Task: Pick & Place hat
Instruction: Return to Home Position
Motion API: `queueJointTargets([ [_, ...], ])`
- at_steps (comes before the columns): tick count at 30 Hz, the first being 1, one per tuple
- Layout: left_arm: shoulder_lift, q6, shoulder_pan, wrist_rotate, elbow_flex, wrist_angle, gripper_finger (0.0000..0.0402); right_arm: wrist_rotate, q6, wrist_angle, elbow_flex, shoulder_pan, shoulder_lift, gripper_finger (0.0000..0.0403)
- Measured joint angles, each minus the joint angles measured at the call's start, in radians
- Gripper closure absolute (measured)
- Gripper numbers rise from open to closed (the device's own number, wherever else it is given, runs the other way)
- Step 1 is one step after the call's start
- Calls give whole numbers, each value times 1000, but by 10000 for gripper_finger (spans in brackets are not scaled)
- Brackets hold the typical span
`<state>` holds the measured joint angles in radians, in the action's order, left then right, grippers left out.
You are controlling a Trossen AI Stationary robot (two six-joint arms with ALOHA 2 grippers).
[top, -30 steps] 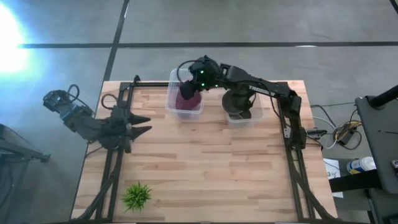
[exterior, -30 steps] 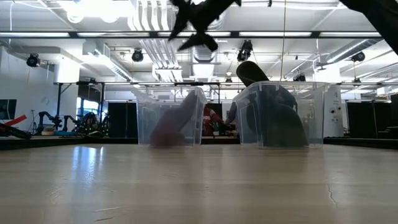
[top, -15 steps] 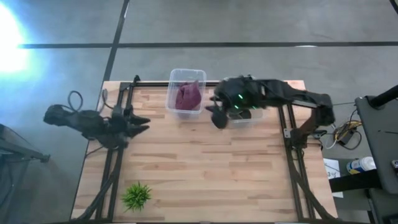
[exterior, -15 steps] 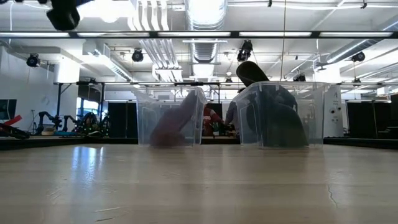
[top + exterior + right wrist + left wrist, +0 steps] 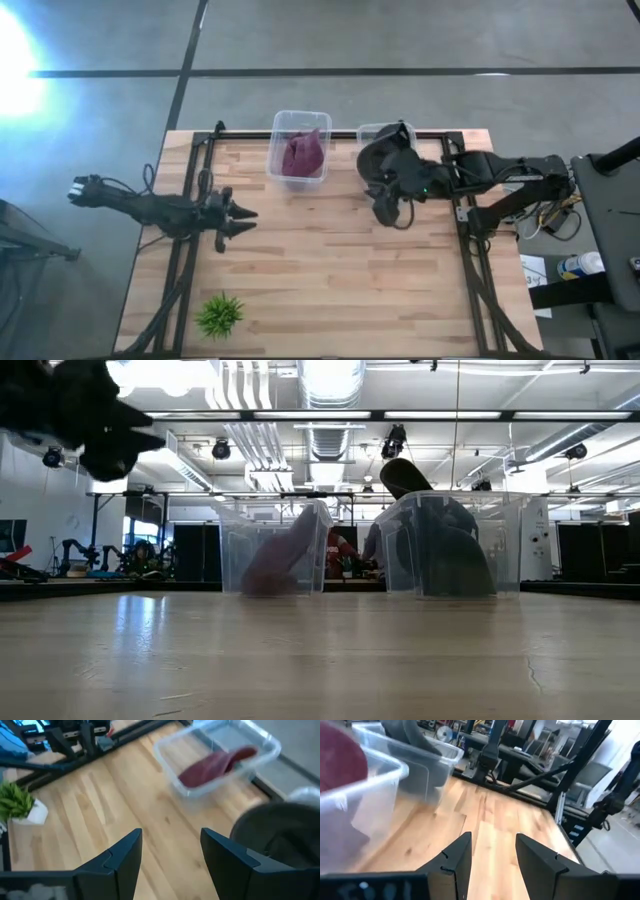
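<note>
A maroon hat lies inside the left clear bin at the table's far edge; the right wrist view shows this hat too. A dark hat sits in the right clear bin, and its top pokes above the rim. My right gripper hangs open over bare wood just in front of the right bin, its fingers holding nothing. My left gripper is open near the table's left side, pointing right across the table.
A small green plant in a white pot stands near the table's near left corner. Black frame rails run along the left and right sides. Bare wood fills the middle and near part of the table.
My right gripper has drawn back from above the maroon hat's bin, swinging toward the table's right and near side, and now hangs in front of the right bin. The maroon hat stays in its bin. My left arm has stretched out, with its gripper moving slightly right and nearer.
</note>
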<state>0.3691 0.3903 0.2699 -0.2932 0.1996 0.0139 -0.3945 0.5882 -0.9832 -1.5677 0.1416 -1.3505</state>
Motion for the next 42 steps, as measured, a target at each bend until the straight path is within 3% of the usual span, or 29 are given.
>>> queueJointTargets([
  [6,0,32,-1,8,-188,-333,255,2,64,79,172,33,58,204],
  [13,-2,12,-7,-11,-180,-249,255,1,41,101,304,35,101,206],
  [25,-2,20,-7,-49,-190,-242,255,1,41,109,444,35,72,209],
  [28,-90,79,-16,-18,-190,-199,255,2,41,106,487,35,72,209],
  [34,-278,-203,-271,100,-191,-128,255,2,41,109,559,35,72,209],
  [37,-355,-353,-408,222,-191,-126,255,2,40,110,592,35,72,209],
  [40,-368,-333,-489,336,-192,-32,255,2,40,110,622,35,72,209],
  [42,-366,-319,-494,337,-191,-31,255,2,40,110,640,35,72,209],
])
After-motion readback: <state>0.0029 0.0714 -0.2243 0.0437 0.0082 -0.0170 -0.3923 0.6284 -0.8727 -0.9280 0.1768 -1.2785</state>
